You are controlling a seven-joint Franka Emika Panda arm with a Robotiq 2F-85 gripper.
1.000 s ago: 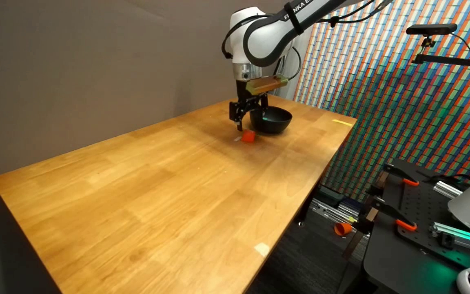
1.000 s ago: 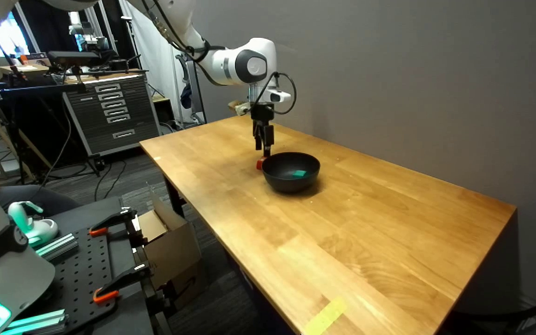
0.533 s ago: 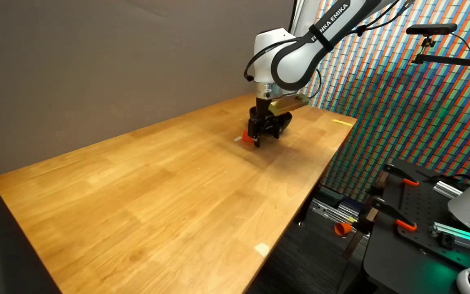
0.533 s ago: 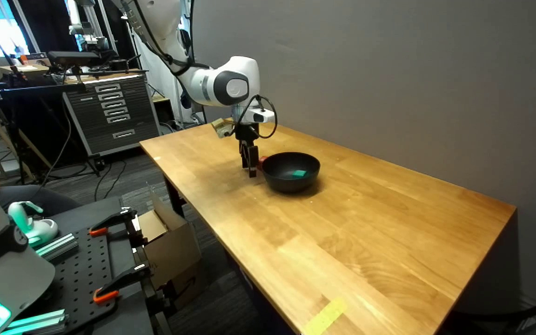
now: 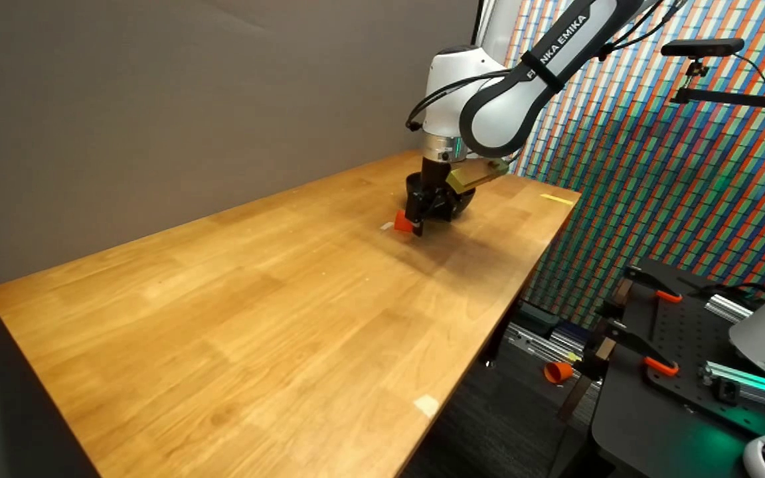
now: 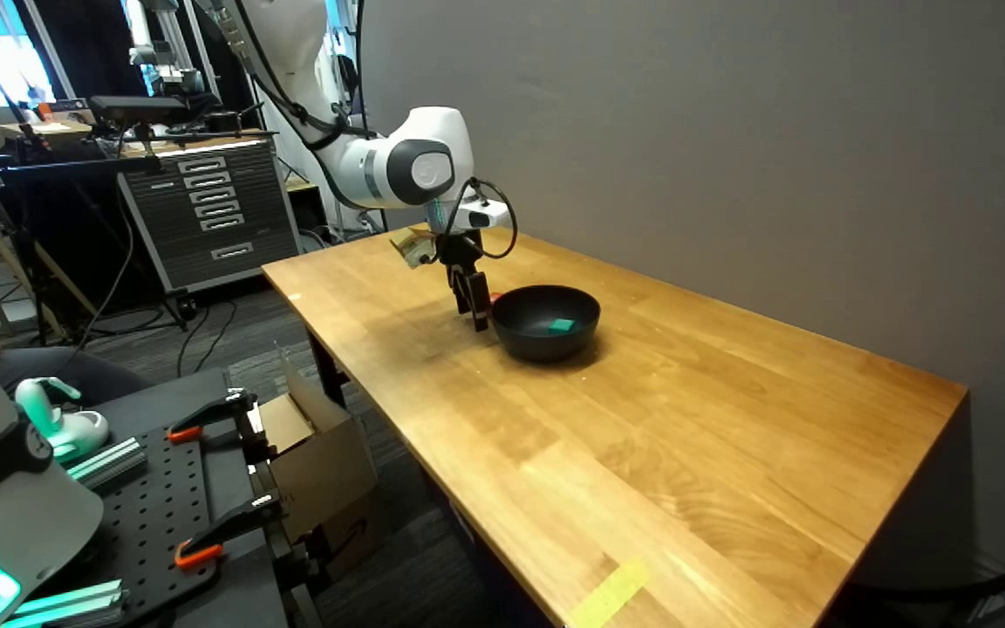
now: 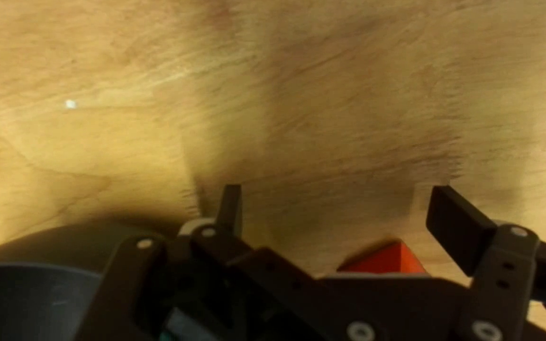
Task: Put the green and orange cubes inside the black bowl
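Note:
The orange cube [image 5: 403,221] stands on the wooden table beside the black bowl [image 6: 546,344]. In an exterior view the cube [image 6: 495,297] is mostly hidden behind my gripper and the bowl. The green cube [image 6: 560,325] lies inside the bowl. My gripper [image 5: 433,220] is open and low over the table, beside the bowl and the orange cube. In the wrist view the open fingers [image 7: 334,199] have only table between their tips. There the orange cube [image 7: 381,261] shows partly behind the gripper body, nearer the right finger, and the bowl [image 7: 26,289] lies at lower left.
A grey wall [image 6: 729,174] runs along one long side of the table [image 6: 686,453]. Yellow tape [image 6: 611,593] marks one table end. A cardboard box [image 6: 319,471] stands on the floor below the opposite edge. Clamps [image 5: 648,355] sit on the robot's dark stand.
My gripper has come down and moved away from the wall, past the orange cube, then tilted slightly. It stays open. The cubes and the bowl have not visibly moved.

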